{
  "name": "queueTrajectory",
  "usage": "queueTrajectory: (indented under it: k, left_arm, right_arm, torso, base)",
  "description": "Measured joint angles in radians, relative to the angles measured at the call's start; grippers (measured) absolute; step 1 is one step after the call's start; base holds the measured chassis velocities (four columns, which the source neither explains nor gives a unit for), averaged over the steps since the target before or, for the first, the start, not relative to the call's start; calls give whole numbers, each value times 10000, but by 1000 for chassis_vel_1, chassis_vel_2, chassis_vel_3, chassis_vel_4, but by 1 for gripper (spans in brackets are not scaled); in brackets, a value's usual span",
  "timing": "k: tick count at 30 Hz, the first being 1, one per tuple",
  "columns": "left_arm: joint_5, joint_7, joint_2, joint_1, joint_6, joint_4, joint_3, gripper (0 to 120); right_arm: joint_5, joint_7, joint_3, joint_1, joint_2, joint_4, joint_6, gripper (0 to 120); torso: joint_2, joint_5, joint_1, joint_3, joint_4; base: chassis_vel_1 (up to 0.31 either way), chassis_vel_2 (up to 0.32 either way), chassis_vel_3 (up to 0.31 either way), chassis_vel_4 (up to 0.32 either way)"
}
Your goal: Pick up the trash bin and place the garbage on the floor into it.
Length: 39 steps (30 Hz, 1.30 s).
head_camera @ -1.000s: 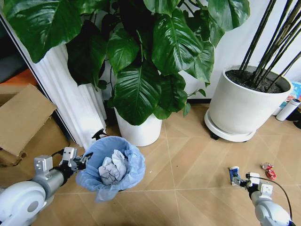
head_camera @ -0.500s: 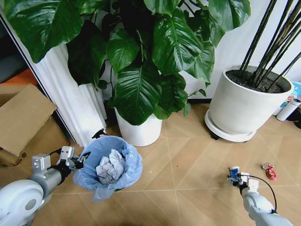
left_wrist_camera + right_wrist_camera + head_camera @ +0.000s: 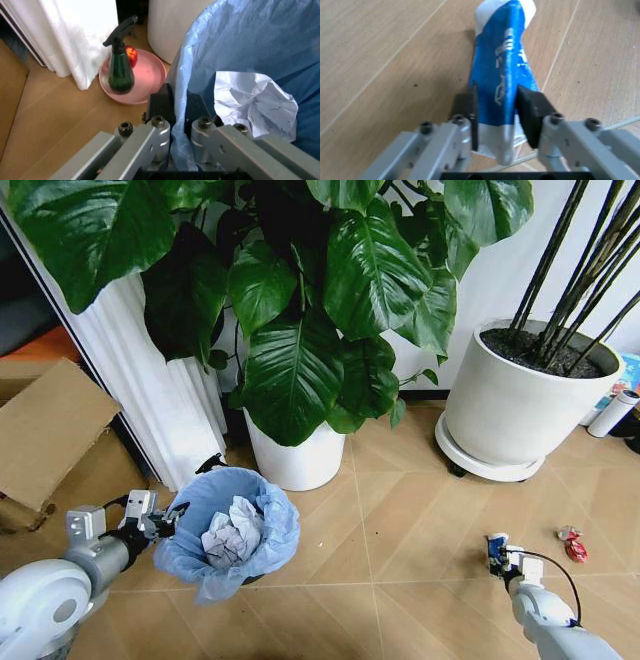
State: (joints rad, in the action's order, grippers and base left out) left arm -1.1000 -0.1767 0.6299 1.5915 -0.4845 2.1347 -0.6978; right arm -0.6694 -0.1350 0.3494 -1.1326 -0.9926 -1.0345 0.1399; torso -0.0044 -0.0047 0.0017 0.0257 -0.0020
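The trash bin point(image 3: 262, 565) is lined with a crinkly light-blue bag point(image 3: 285, 530) and hangs low at the left. A crumpled white paper wad point(image 3: 230, 535) lies inside it. My left gripper point(image 3: 165, 520) is shut on the bin's near rim. In the left wrist view the left gripper point(image 3: 179, 108) pinches the rim and bag point(image 3: 240, 45) beside the paper wad point(image 3: 255, 103). My right gripper point(image 3: 497, 555) is closing on a blue-white wrapper point(image 3: 493, 546) low over the floor point(image 3: 400, 520); the right wrist view shows the right gripper point(image 3: 499, 108) around this wrapper point(image 3: 502, 63). A red wrapper point(image 3: 572, 546) lies on the floor to its right.
A white pot point(image 3: 295, 462) with a big-leaved plant stands behind the bin. A larger white pot point(image 3: 505, 415) on a wheeled base stands at the back right. A green spray bottle point(image 3: 120, 71) stands in a pink saucer point(image 3: 145, 80) by the curtain point(image 3: 150, 395). A cardboard box point(image 3: 50, 430) lies left.
My right forearm has swung left and lower, while its fingertips stayed at the blue-white wrapper. The bin in my left gripper has shifted slightly left.
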Motion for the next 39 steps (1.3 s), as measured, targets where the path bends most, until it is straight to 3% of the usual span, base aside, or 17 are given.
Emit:
queueTrajectory:
  k: [5,10,16,18,24,26,28,30,32,37,39]
  left_arm:
    - [-100,66,-88,-238,17,-135,219,0]
    - [-105,139,-83,-230,45,-152,277,0]
    - [-87,201,-75,-238,95,-149,489,0]
    - [-87,203,-76,-249,99,-149,511,0]
    - [-93,263,-243,-354,251,-191,849,0]
    - [-93,281,-286,-375,283,-207,923,0]
    - [-104,309,-400,-610,382,-289,1333,0]
    - [-109,305,-399,-703,413,-317,1465,0]
    - [-139,293,-364,-1013,532,-428,1955,0]
    - [-293,354,-407,-1633,713,-685,2543,0]
    - [-489,365,-363,-2372,825,-921,3119,0]
  right_arm:
    - [-223,-64,44,-349,187,-706,158,0]
    - [-241,390,244,-882,519,-1760,82,0]
    - [-384,2545,652,-2056,1233,-3890,-1408,0]
    - [-412,2648,661,-2099,1265,-3987,-1476,0]
    - [-1826,4559,215,-2335,1900,-6393,-2919,0]
    - [-1943,4782,80,-2270,1962,-6634,-3023,0]
    - [-2481,5780,-652,-1649,2230,-7659,-3322,0]
    - [-2604,6059,-886,-1427,2294,-7867,-3385,0]
    - [-2851,7232,-1651,-350,2325,-8247,-3454,0]
    - [-3273,8434,-2908,1121,2144,-7986,-3498,0]
    - [-3570,9138,-3885,2180,1827,-7343,-3506,0]
  torso:
    - [0,5,0,0,-1]
    - [0,-1,0,0,-2]
    - [0,0,0,-1,0]
    - [0,-2,0,-1,-1]
    - [0,-1,0,-1,-2]
    - [0,-4,0,-1,0]
    - [0,5,0,-1,2]
    - [0,-4,0,-1,4]
    - [0,3,0,0,1]
    - [0,2,0,0,3]
    - [0,2,0,1,0]
  base:
    - [0,0,0,0]
    - [0,0,0,0]
    - [0,0,0,0]
    - [0,0,0,0]
    - [0,0,0,0]
    - [0,0,0,0]
    - [0,0,0,0]
    - [0,0,0,0]
    - [0,0,0,0]
    - [0,0,0,0]
    - [0,0,0,0]
